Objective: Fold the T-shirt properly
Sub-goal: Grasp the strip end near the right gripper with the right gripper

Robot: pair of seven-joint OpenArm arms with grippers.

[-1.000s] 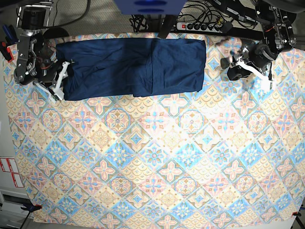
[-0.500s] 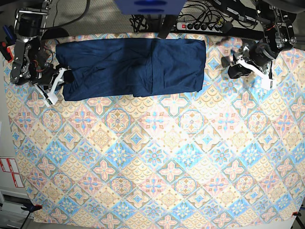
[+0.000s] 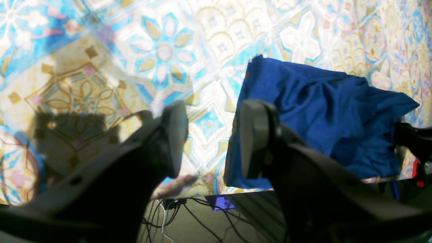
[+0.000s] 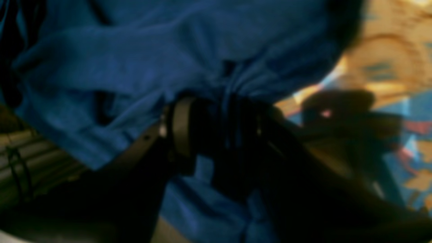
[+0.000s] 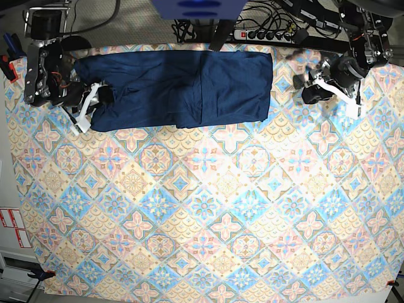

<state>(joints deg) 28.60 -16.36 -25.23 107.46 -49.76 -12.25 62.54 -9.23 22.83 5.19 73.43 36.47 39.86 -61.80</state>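
- The T-shirt [image 5: 177, 88] is seen spread in a long band across the far strip of the worktop [image 5: 208, 208], lying on the patterned cloth [image 5: 208, 240] between the two end effectors.
- The right end effector [image 5: 101, 98] is placed at the shirt's end nearest it; in its wrist view, gathered blue fabric [image 4: 233, 111] is bunched between the dark fingers [image 4: 180, 131], so a pinch on the cloth is judged, though the view is blurred.
- The left end effector [image 3: 211, 138] is held with its jaws parted and nothing between them; patterned cloth and a strip of the shirt's edge show in the gap. The shirt's near edge [image 3: 324, 118] lies just beside one finger, apart from it.
- The garment is judged light, soft and limp: creases and a rumpled corner are visible, so no shape will be kept when it is lifted, and unsupported parts will sag and drag.
- The knit surface is judged unlikely to slip from closed pads, but stretch is to be expected under pull.
- Hold is best taken at corners or doubled hem edges, with all layers pinched together; a grip on one layer alone would be expected to peel the fold open.
- The cloth underneath could be caught with the shirt if the pinch is set too deep.
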